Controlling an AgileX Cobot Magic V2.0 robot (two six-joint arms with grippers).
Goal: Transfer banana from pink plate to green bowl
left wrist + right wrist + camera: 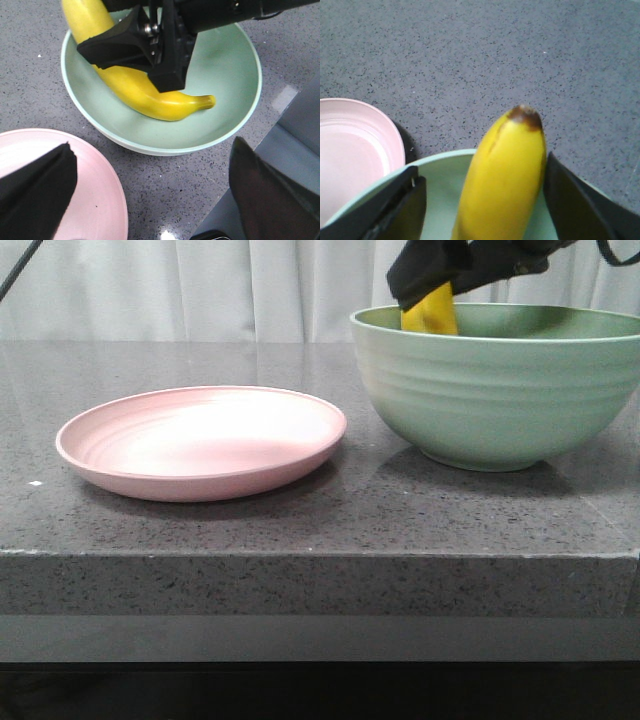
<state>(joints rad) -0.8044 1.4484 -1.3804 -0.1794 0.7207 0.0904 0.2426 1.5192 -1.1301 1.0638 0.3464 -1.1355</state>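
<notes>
We see the banana [145,87] low inside the green bowl [500,390], and from above its stem end seems to rest on or hang just over the bowl floor, while its other end rises past the rim at about ten o'clock. Our right gripper [150,47] is around the banana's middle, though in the wrist picture one finger touches the fruit and the other stands a little off, for it is opening to let go. Our left gripper [150,200] is spread wide, holding nothing, above the gap between bowl and pink plate [200,440]. The plate lies bare at nine o'clock from the bowl, near it but apart. We judge the chief risk to be a release with the banana leaning on the rim, so that its high end might tip out over the edge onto the dark speckled counter [300,530]. A careless retreat might also catch the rim and shove or rock the bowl. By our count: one banana, one bowl, one plate, two grippers.
</notes>
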